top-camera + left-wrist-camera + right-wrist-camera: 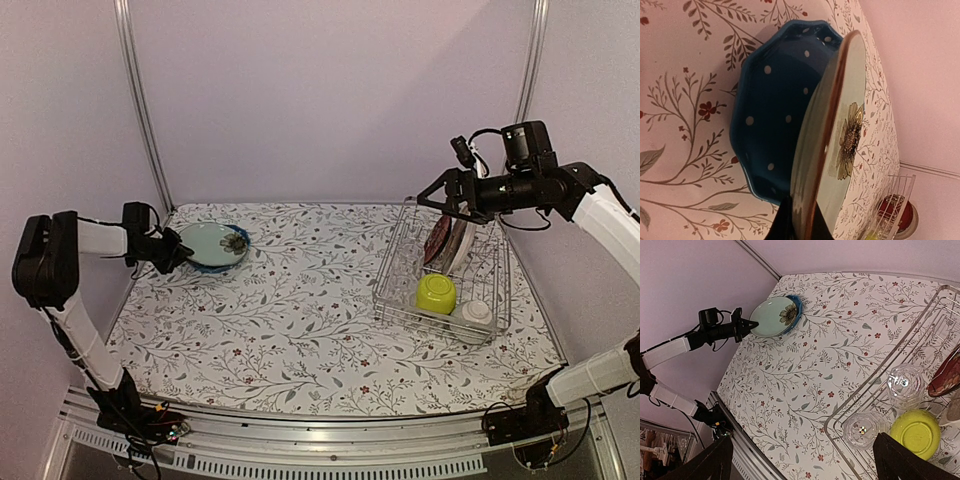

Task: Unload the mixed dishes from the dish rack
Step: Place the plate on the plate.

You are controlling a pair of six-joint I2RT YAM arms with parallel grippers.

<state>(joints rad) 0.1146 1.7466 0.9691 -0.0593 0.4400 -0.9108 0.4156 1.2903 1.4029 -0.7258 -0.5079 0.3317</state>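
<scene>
At the far left of the table, the left claw pinches the near rim of the pale plate, which lies tilted over the blue bowl, perhaps already touching it. It should lower the plate flat and centred before letting go, then draw back level. The right claw hovers spread wide above the rack, near the red plate.

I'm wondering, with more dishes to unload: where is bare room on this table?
Bare: the tablecloth between the blue dotted bowl and the dish rack, and the near strip before both. Crowded: the far-left corner, where the left claw holds the pale blue-green plate over that bowl.
</scene>
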